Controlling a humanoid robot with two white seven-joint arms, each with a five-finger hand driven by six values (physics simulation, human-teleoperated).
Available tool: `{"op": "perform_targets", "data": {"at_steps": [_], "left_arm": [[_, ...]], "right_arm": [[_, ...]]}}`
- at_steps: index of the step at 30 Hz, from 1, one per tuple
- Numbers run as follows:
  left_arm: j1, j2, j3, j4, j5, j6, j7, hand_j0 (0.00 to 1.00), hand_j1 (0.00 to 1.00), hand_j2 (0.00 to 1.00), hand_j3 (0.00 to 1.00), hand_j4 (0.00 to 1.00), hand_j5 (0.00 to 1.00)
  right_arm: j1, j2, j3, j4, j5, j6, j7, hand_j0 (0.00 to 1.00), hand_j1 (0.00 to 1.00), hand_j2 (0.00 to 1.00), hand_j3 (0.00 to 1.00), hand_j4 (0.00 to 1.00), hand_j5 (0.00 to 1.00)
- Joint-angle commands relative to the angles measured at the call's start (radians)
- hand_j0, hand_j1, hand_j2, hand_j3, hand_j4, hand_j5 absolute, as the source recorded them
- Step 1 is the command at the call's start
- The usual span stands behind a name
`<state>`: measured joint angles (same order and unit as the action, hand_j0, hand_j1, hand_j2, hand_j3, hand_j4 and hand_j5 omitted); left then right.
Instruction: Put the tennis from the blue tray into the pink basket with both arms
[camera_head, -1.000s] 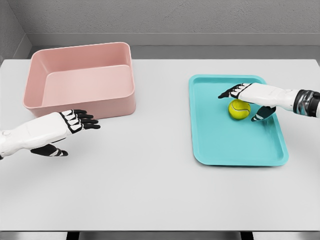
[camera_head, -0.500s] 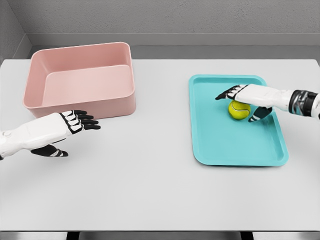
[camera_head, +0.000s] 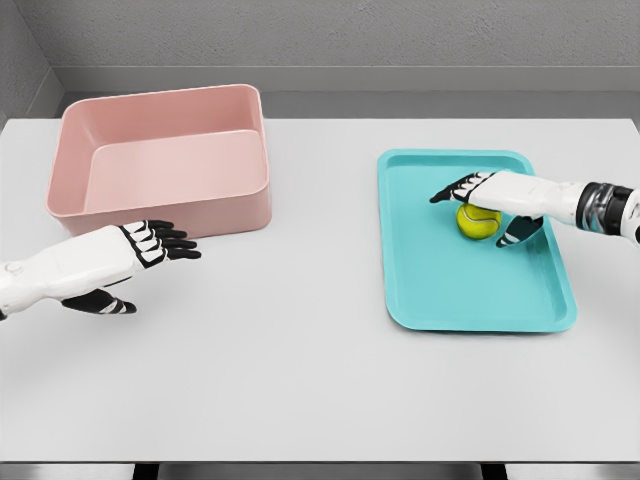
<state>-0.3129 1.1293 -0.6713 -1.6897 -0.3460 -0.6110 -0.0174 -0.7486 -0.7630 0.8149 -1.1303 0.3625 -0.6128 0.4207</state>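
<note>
tennis ball (camera_head: 478, 222) on blue tray (camera_head: 450, 290), under open right hand (camera_head: 495, 200)

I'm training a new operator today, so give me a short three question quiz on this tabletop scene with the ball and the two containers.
1. True or false: the tennis ball already lies in the pink basket.
2. Which hand is over the ball? A) the left hand B) the right hand C) neither
3. Fill in: the left hand hovers over the table, in front of the ______.

Key
1. False: it sits on the blue tray.
2. B: the right hand is draped over the ball, fingers spread, not yet closed on it.
3. Pink basket; the left hand is open and holds nothing.
</note>
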Motion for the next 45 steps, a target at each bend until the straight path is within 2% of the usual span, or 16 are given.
{"op": "perform_targets", "data": {"at_steps": [1, 13, 23, 40, 45], "left_arm": [[0.000, 0.001, 0.001, 0.001, 0.005, 0.000, 0.000, 1.00, 1.00, 1.00, 1.00, 1.00, 1.00], [0.002, 0.001, 0.001, 0.001, 0.005, 0.000, 0.000, 1.00, 1.00, 1.00, 1.00, 1.00, 1.00], [0.002, 0.003, -0.001, 0.001, 0.007, 0.000, 0.000, 1.00, 1.00, 1.00, 1.00, 1.00, 1.00], [0.002, 0.003, -0.001, 0.001, 0.007, 0.000, 0.000, 1.00, 1.00, 1.00, 1.00, 1.00, 1.00], [0.002, 0.003, 0.001, 0.001, 0.007, 0.000, 0.000, 1.00, 1.00, 1.00, 1.00, 1.00, 1.00]], "right_arm": [[0.000, -0.001, -0.002, 0.001, -0.007, 0.002, 0.000, 1.00, 1.00, 1.00, 1.00, 1.00, 1.00], [0.002, -0.005, -0.002, 0.001, -0.007, 0.002, 0.000, 1.00, 1.00, 1.00, 1.00, 1.00, 1.00], [0.000, -0.005, -0.002, 0.017, 0.006, 0.002, 0.004, 0.81, 0.81, 0.81, 0.81, 0.81, 0.81], [0.000, -0.002, -0.003, 0.021, 0.007, 0.002, 0.032, 0.64, 0.64, 0.64, 0.64, 0.64, 0.64], [-0.002, -0.007, -0.006, 0.015, 0.004, 0.002, 0.035, 0.64, 0.64, 0.64, 0.64, 0.64, 0.64]]}}
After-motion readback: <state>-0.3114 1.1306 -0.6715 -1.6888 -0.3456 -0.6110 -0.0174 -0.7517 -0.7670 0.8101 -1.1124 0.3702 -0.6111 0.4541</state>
